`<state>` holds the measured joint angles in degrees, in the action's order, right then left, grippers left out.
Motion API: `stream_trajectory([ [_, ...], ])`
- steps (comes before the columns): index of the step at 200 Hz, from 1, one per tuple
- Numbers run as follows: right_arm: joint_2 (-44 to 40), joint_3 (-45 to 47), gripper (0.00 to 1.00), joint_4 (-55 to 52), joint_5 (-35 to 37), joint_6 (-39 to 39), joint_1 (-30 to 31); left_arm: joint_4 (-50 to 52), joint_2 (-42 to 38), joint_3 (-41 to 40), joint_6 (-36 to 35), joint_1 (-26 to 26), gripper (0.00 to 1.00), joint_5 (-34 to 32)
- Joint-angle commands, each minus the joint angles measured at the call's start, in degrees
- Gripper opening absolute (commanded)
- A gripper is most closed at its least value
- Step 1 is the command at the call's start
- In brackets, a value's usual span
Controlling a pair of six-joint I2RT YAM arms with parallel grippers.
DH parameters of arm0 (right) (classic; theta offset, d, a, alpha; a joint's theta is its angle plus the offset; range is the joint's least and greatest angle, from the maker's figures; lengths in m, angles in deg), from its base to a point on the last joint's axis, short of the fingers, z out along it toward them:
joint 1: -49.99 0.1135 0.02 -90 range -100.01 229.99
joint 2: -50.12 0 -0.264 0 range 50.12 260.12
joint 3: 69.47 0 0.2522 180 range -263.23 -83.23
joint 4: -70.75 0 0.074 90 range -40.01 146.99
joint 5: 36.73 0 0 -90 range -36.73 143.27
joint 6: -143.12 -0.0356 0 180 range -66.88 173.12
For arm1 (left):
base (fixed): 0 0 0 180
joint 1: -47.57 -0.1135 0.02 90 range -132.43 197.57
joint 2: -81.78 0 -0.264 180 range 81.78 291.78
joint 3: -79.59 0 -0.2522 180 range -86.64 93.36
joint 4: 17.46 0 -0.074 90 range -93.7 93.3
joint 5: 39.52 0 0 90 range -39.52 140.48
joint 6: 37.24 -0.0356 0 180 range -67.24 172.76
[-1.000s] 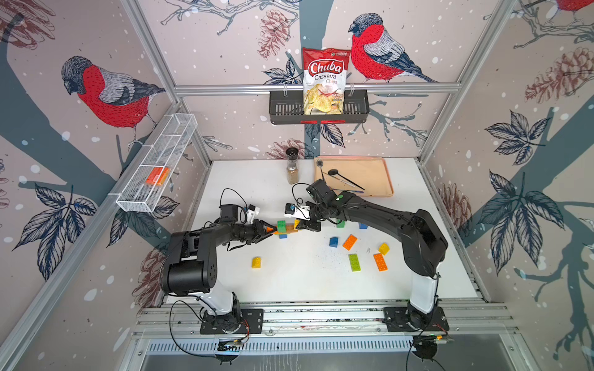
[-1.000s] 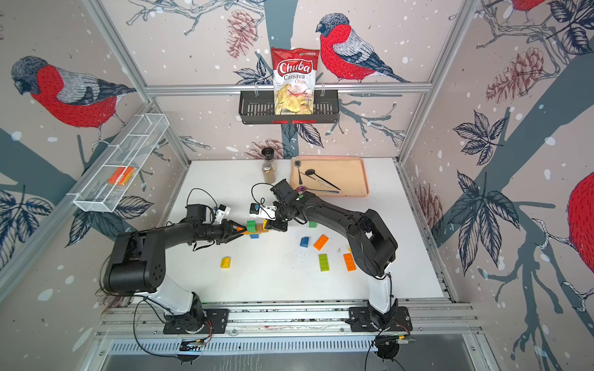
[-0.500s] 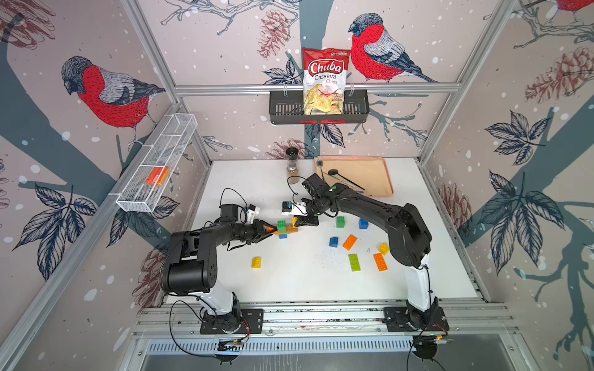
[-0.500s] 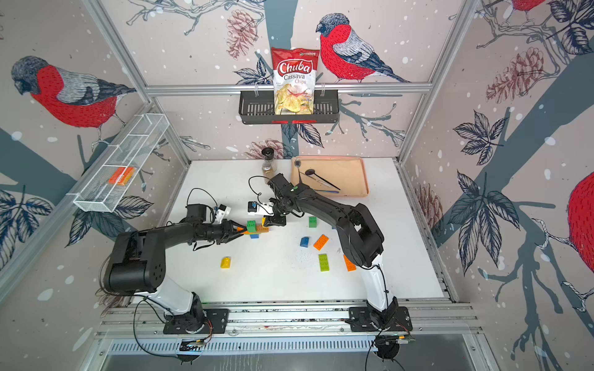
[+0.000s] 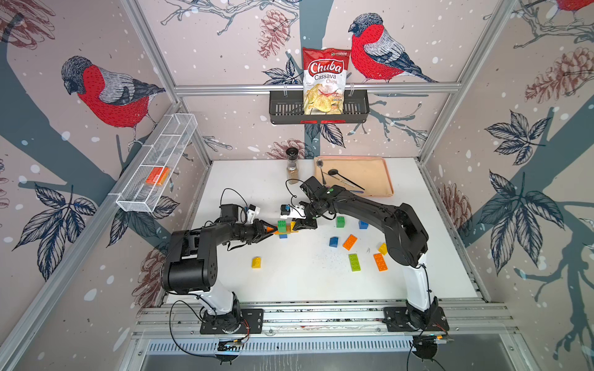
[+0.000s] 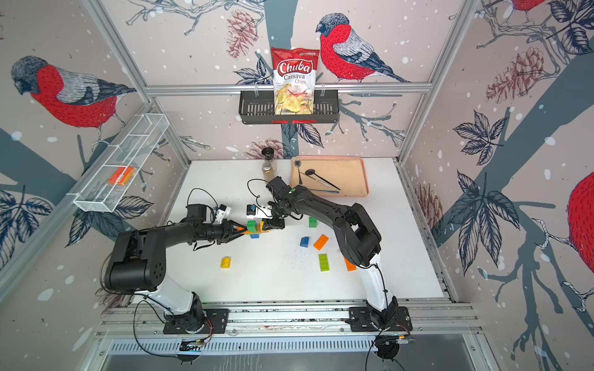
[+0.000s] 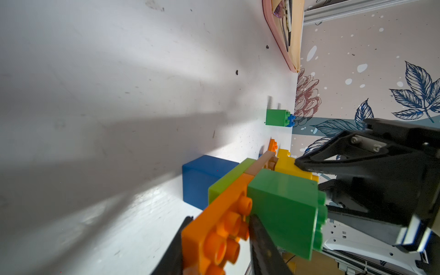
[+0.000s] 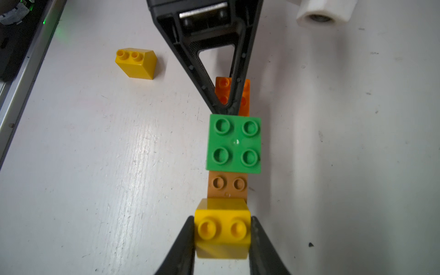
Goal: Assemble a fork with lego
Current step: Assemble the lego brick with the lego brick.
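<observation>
A lego assembly lies mid-table: a green square brick (image 5: 282, 225) (image 6: 252, 225) (image 8: 234, 142) sits on a row of orange (image 7: 221, 221), lime (image 7: 228, 181) and brown (image 8: 227, 184) long bricks. A blue brick (image 7: 202, 178) is beneath. My left gripper (image 5: 273, 229) (image 6: 242, 230) (image 7: 220, 220) is shut on the orange brick's end. My right gripper (image 5: 297, 225) (image 6: 268, 225) (image 8: 222, 220) is shut on a yellow brick (image 8: 222, 228) at the brown brick's far end.
Loose bricks lie right of the assembly: green (image 5: 340, 221), blue (image 5: 333, 241), orange (image 5: 349, 242), lime (image 5: 354, 262), yellow (image 5: 382, 248). Another yellow one (image 5: 256, 262) lies nearer the front. A tan tray (image 5: 379, 173) with spoons and a grinder (image 5: 292, 167) stand at the back.
My right arm's elbow has swung left and its gripper has shifted a little left at the assembly's end. The left arm has stayed put, gripping the orange brick.
</observation>
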<state>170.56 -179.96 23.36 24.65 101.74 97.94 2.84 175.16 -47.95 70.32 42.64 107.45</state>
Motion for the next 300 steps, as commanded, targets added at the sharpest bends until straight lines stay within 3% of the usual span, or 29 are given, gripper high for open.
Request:
stream_trajectory([
  [1,0.06,0.05,0.28,0.97,0.77,-1.29,-0.22,2.24,0.54,-0.11,-1.56,0.04,0.37,-5.28],
  [126,3.13,-1.54,0.27,-3.02,5.94,-0.94,0.92,2.76,1.05,-0.01,-1.66,0.01,0.35,-6.24],
  [203,1.0,2.51,0.29,1.73,7.86,-3.8,0.7,2.86,1.17,0.1,-1.73,0.08,0.35,-6.48],
  [255,0.9,-0.03,0.32,1.11,7.19,-3.1,1.1,2.58,0.37,0.0,-1.49,0.33,0.36,-5.99],
  [300,0.93,-0.96,0.41,0.5,5.97,-3.27,1.08,2.77,-0.35,0.58,-1.37,1.12,0.4,-5.27],
])
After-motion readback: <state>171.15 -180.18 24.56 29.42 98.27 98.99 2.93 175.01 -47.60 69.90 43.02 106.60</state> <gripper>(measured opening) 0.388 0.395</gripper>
